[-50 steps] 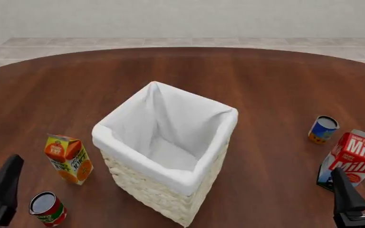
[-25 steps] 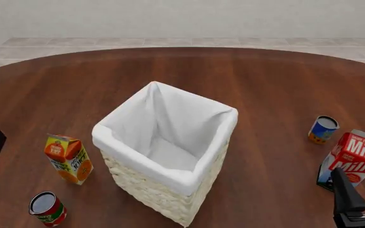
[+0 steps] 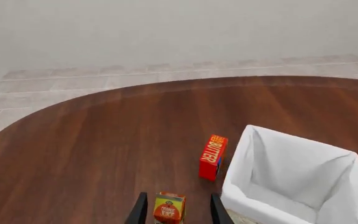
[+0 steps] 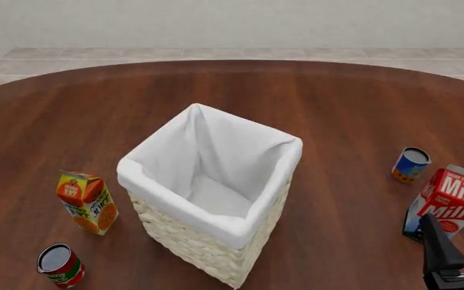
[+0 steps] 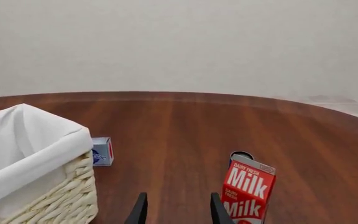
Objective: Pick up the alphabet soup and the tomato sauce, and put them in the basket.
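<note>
Wicker basket (image 4: pixel 215 241): cream-white, tall and square, near the middle of the brown table (image 4: pixel 337 103) in the front view; white cloth lining folded over its rim; nothing visible inside.
Tomato sauce (image 4: pixel 60 266): red can with a silver top, upright on the table at about 8 o'clock from the basket, well apart from it, close to the near edge of the front view.
Orange juice carton (image 4: pixel 87 202): upright, at 12 o'clock from the tomato sauce and near it, at about 9 o'clock from the basket.
Alphabet soup (image 4: pixel 411 165): blue and orange can, upright, at 3 o'clock from the basket and well apart from it.
Milk carton (image 4: pixel 448 202): red and white, upright, at about 5 o'clock from the alphabet soup and just beside it; in the right wrist view it hides most of the can.
Butter box (image 3: pixel 213 157): red, upright, just beside a far side of the basket in the left wrist view.
Small blue and white box (image 5: pixel 102 151): just beside the basket wall in the right wrist view.
Left gripper (image 3: pixel 177 211): fingers spread apart, holding nothing; the orange juice carton shows between them, further off on the table.
Right gripper (image 5: pixel 177 209): fingers parted, empty, bare table between them; the milk carton stands close to one side.
</note>
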Available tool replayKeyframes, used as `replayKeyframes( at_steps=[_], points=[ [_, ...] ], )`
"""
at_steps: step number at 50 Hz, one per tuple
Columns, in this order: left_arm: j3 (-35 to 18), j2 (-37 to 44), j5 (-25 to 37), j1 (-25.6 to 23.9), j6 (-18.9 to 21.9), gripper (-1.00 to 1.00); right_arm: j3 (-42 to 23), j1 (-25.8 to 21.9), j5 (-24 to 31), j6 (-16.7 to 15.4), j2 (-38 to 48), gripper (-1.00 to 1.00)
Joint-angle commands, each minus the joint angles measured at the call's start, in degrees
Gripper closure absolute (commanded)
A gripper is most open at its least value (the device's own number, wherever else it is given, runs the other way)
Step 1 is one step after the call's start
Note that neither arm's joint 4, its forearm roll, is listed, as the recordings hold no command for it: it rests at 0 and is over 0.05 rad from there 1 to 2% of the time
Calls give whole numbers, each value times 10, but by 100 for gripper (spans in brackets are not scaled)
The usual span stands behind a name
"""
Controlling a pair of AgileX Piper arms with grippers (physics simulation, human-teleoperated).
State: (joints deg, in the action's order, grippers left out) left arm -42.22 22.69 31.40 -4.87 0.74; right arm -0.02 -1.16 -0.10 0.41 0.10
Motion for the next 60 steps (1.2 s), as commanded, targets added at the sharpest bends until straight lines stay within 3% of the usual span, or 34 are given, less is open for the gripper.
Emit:
replayKeyframes(
  at_steps=[1, 8, 15, 16, 19, 26, 29, 38, 56, 60],
  points=[
    [-64, 50, 75, 33, -7, -100, 0, -2, 2, 1, 0, -100],
    [-81, 75, 101, 38, 8, -100, 0, -1, -1, 4, 0, -100],
    [-95, 111, 130, 27, -21, -100, 0, -6, 0, 5, 0, -100],
    [-97, 114, 136, 23, -6, -100, 0, -6, 0, 5, 0, -100],
    [-113, 122, 152, 20, -11, -100, 0, -4, -1, 5, -1, -100],
    [-122, 135, 188, 9, -65, -100, 0, -4, 0, 5, 0, -100],
    [-128, 140, 202, 23, -37, -100, 0, -4, -1, 6, 0, -100],
    [-136, 159, 240, 26, -50, -100, 0, -1, -3, 8, 0, -100],
    [-116, 181, 251, 28, -45, -100, 0, -1, -4, 10, 0, -100],
    [-117, 192, 252, 40, -20, -100, 0, -1, -3, 11, 0, -100]
  ],
)
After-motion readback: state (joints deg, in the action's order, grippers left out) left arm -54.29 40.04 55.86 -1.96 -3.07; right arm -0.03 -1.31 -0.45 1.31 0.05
